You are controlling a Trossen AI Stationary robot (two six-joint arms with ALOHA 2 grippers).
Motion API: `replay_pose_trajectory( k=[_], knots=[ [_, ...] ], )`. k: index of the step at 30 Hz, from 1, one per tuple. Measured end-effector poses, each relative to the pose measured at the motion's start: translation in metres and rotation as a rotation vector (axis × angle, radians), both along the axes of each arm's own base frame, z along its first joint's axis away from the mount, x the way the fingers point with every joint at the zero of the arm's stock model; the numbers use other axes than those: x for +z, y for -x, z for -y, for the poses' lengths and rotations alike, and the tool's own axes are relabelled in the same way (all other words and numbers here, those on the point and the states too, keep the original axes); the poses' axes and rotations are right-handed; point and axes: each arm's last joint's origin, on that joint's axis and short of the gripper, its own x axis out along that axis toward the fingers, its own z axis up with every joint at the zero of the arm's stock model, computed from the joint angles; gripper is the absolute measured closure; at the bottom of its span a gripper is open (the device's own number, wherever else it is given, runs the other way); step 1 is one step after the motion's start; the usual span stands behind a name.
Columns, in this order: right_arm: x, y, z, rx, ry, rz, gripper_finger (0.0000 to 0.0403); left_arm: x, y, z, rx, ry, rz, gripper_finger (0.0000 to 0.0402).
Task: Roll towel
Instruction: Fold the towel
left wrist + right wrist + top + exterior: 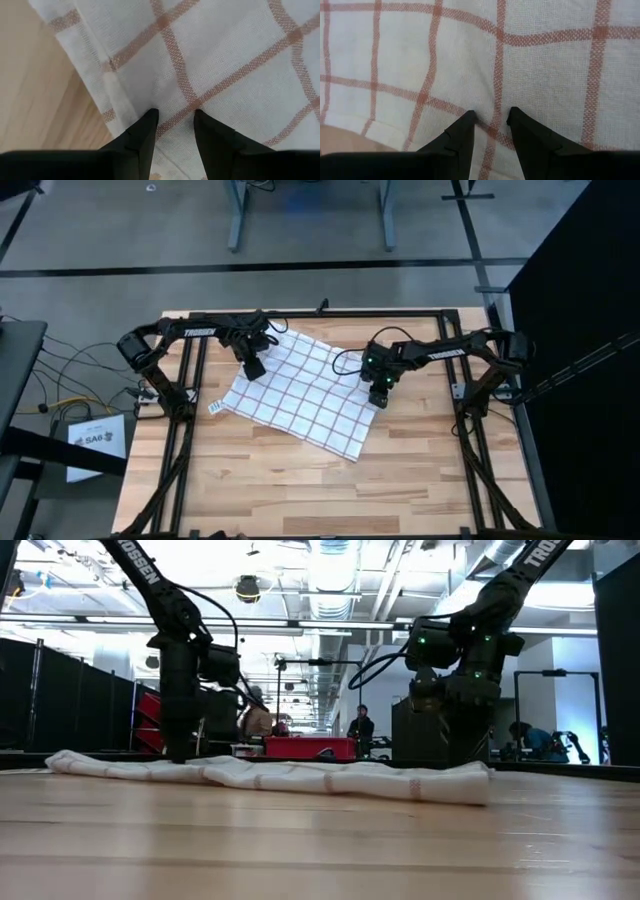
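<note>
A white towel (305, 392) with a thin reddish-brown grid lies spread flat and skewed on the wooden table (300, 480), its far corner toward twelve o'clock and its near corner toward five o'clock. The left gripper (254, 367) presses down on the towel's edge at about ten o'clock, fingers (142, 135) slightly apart with a strip of cloth between the tips. The right gripper (379, 397) sits on the edge at about three o'clock, fingers (462, 132) likewise narrowly apart on the fabric. "TROSSEN" is printed in white on the left arm (200, 332) — and a paper sheet (95, 442) beside the table reads "SA6".
</note>
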Motion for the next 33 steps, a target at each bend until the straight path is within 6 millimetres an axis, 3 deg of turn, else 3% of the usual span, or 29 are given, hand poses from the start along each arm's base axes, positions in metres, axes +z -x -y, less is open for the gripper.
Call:
replay_pose_trajectory(
  k=[4,10,13,25,33],
  knots=[
    [0.005,-0.003,0.001,0.001,0.003,0.007,0.0285,0.012,-0.008,0.0,0.013,-0.006,0.03,0.0282],
    [0.036,-0.021,0.01,-0.004,0.101,0.126,0.0285,0.045,-0.034,-0.006,-0.101,-0.141,0.147,0.0282],
    [0.033,-0.022,0.014,-0.02,0.105,0.137,0.0285,0.048,-0.041,-0.017,-0.142,-0.267,0.199,0.0282],
    [0.006,-0.033,0.005,-0.019,0.041,0.054,0.0285,0.005,-0.038,-0.053,-0.204,-0.288,0.129,0.0282],
    [-0.002,-0.024,0.005,-0.024,0.001,0.028,0.0285,0.006,-0.016,-0.073,-0.111,-0.293,0.113,0.0282]
  ],
)
